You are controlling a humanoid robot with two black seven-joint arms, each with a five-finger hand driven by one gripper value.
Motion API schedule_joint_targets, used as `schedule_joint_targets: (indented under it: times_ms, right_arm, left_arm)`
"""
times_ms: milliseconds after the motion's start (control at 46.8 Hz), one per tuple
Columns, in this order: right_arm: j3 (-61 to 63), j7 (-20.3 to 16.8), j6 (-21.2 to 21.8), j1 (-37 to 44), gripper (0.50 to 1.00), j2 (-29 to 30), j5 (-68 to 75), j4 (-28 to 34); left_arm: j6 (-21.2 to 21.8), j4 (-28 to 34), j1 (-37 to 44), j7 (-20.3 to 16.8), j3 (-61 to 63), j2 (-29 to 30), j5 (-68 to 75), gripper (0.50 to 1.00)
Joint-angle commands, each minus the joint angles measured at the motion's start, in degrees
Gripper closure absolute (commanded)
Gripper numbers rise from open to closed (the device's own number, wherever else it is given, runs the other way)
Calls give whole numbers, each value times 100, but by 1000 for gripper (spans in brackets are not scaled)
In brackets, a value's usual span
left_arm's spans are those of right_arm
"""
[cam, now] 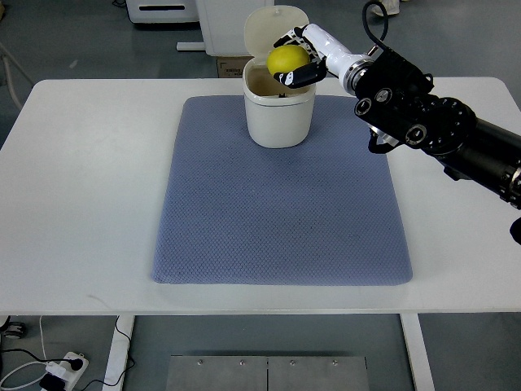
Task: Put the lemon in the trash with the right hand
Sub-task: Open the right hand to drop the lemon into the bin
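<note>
Directly beneath the right hand [299, 59], whose fingers are clamped on the lemon [288, 59], the trash bin [278, 114] stands open on the bench, so release should follow only once centred over the opening.

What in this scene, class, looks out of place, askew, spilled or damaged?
Nothing stands out. The round yellow lemon is held in the right hand over the open cream plastic trash bin, which stands upright, lid raised, on the blue-grey woven mat. The mat lies flat on the white table, with nothing spilled.
</note>
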Motion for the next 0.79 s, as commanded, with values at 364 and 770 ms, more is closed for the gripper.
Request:
schedule_joint_targets:
  times_ms: [364, 770]
  right_arm:
    - [4, 35, 5, -31, 515, 0, 132, 8]
    - [13, 35, 250, -22, 511, -61, 159, 237]
  left_arm:
    - [0, 0, 0, 0, 0, 0, 0, 500]
    - [0, 0, 0, 0, 0, 0, 0, 500]
